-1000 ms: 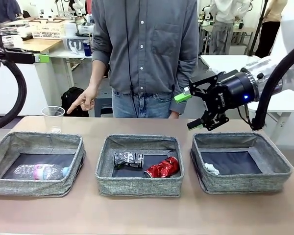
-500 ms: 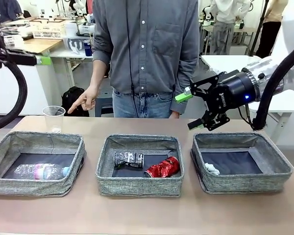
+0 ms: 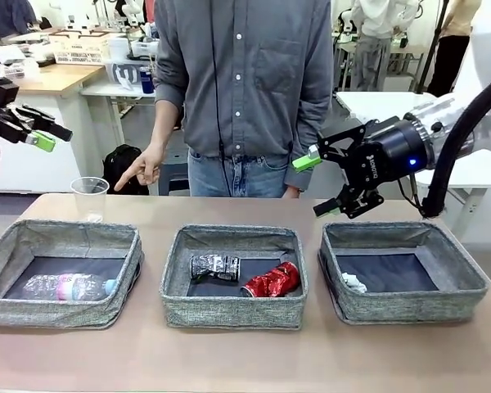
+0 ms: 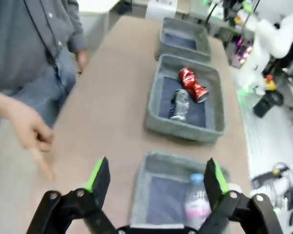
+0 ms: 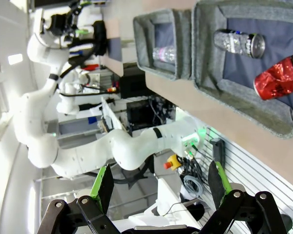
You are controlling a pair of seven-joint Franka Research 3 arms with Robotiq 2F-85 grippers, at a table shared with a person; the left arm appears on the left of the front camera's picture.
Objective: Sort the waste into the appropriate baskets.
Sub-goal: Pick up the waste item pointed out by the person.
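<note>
The left basket (image 3: 61, 237) holds a clear bottle (image 3: 69, 286) with a pink label. In the middle basket (image 3: 229, 311) lie a crushed dark can (image 3: 213, 267) and a crushed red can (image 3: 272, 280). A white paper wad (image 3: 353, 282) rests in the right basket (image 3: 401, 233). A clear plastic cup (image 3: 89, 198) stands upright on the table behind the left basket. My left gripper (image 3: 56, 138) hangs open high at the far left, above the left basket (image 4: 151, 195) and bottle (image 4: 198, 202). My right gripper (image 3: 313, 187) is open and empty above the right basket's back left corner.
A person stands at the far edge, one hand (image 3: 143, 170) pointing down just right of the cup. Bare tabletop runs in front of and behind the three baskets. The right wrist view shows the red can (image 5: 278, 80) and dark can (image 5: 237, 41) sideways.
My left gripper has swung down and tilted at the far left of the front view. The right arm, the person's hand and the waste have stayed put.
</note>
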